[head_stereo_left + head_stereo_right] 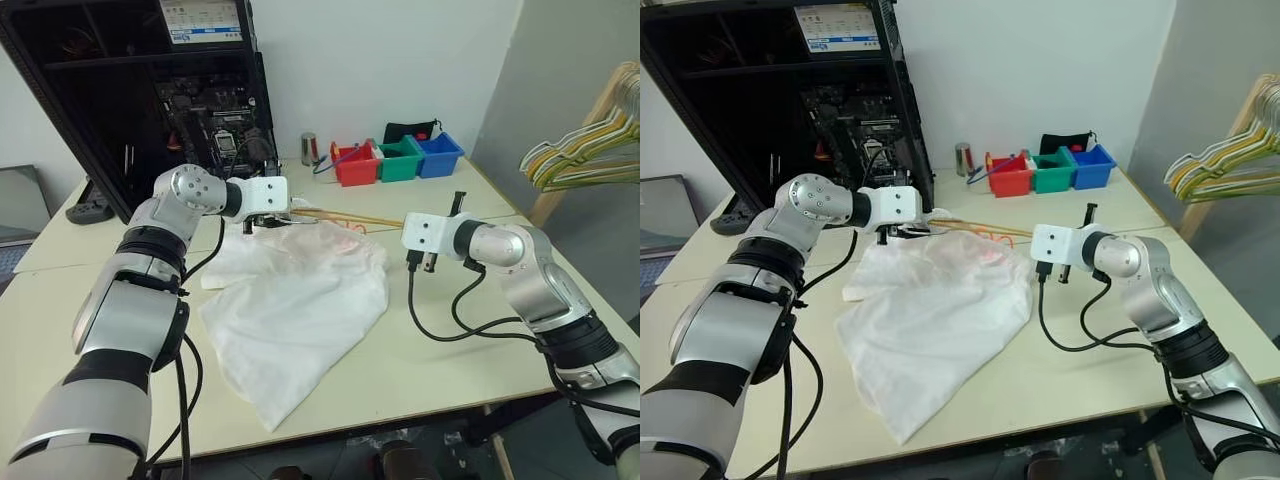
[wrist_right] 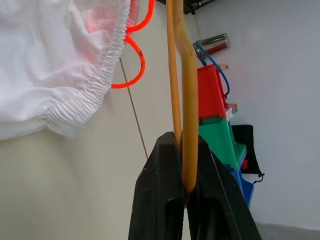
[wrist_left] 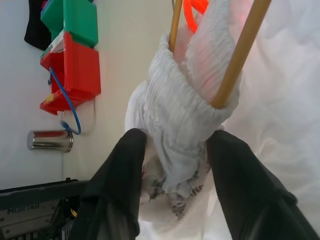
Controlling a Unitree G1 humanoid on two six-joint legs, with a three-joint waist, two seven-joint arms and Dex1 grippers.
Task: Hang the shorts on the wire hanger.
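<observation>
The shorts [image 1: 295, 305] lie spread at the table's [image 1: 440, 350] centre, waistband threaded onto the wire hanger [image 2: 182, 95]. The left gripper [image 3: 172, 167] pinches the bunched waistband, jaws partly apart; the right gripper [image 2: 187, 185] is clamped on the hanger's wire.

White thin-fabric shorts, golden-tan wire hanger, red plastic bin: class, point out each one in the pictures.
White thin-fabric shorts [image 1: 295, 320]: left eye view, middle of the spread cloth.
Golden-tan wire hanger [image 2: 189, 120]: right wrist view, wire above the claw.
Red plastic bin [image 1: 1010, 180]: right eye view, front wall.
</observation>
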